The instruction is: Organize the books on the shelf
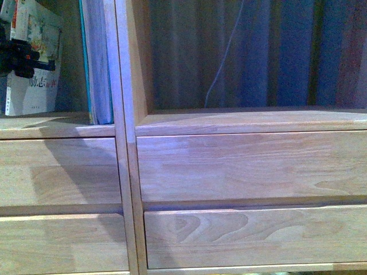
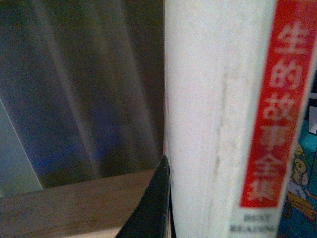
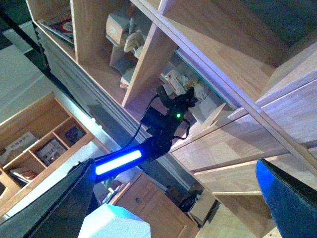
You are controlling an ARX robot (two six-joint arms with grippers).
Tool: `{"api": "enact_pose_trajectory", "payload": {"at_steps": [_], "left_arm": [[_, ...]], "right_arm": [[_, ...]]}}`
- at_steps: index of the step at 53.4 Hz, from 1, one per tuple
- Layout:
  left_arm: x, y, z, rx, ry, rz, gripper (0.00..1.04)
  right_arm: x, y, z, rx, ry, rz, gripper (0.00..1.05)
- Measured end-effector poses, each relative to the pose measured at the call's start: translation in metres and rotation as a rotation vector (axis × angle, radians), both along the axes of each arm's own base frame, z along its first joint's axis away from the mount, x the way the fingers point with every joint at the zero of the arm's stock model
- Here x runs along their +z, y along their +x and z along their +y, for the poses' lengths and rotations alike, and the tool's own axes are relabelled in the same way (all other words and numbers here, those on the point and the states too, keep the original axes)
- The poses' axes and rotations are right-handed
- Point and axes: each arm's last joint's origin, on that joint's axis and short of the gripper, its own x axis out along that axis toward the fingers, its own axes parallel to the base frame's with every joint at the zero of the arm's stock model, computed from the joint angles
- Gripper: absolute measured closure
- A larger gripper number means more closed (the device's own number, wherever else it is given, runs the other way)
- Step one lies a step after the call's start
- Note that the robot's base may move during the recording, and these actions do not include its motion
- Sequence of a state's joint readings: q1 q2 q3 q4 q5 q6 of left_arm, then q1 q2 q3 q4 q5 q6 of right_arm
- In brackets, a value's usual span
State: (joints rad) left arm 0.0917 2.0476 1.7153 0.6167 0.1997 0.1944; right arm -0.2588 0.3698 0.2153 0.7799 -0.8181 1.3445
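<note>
Front view: left tool (image 1: 20,57) clamps thick white red-lettered paperback (image 1: 37,63), likely fairly heavy, stiff; hold near spine. Right tool (image 3: 174,163) apart.

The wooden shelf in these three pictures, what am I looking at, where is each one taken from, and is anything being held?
It is a robot with two arms, each ending in jaws, tidying books. The front view looks from its body at a light-wood shelf with drawer fronts; a teal book stands in the left cubby. The left wrist view is a close-up from the left arm: its jaws look closed on a white paperback with a red band. The right wrist view looks from the other arm, whose jaws stand wide apart holding nothing; it shows the left arm extended into the cubby.
</note>
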Motion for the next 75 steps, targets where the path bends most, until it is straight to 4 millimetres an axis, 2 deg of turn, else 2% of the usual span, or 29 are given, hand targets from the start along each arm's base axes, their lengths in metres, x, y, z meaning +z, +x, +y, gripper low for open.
{"api": "enact_pose_trajectory", "payload": {"at_steps": [15,28,36,47,65,68,75], "left_arm": [[-0.004,0.013,-0.022,-0.032,0.004,-0.007,0.98],[-0.013,0.023,-0.030,-0.017,0.012,0.006,0.98],[-0.016,0.026,-0.041,-0.033,0.026,0.009,0.98],[-0.013,0.028,-0.052,-0.046,0.040,0.001,0.63],[-0.008,0.025,-0.050,-0.008,0.041,-0.051,0.10],[-0.007,0.023,-0.049,0.000,0.037,-0.062,0.06],[-0.002,0.010,-0.049,-0.001,0.025,-0.083,0.07]], "right_arm": [[-0.005,0.000,0.001,-0.008,0.008,0.016,0.07],[-0.005,0.000,0.001,-0.010,0.008,0.012,0.07],[-0.005,0.000,0.001,-0.011,0.010,0.012,0.07],[-0.005,0.000,0.001,-0.011,0.009,0.006,0.07],[-0.005,-0.001,0.000,-0.015,0.010,-0.003,0.07],[-0.005,-0.001,0.000,-0.016,0.010,-0.003,0.07],[-0.006,-0.001,0.000,-0.015,0.012,-0.004,0.07]]}}
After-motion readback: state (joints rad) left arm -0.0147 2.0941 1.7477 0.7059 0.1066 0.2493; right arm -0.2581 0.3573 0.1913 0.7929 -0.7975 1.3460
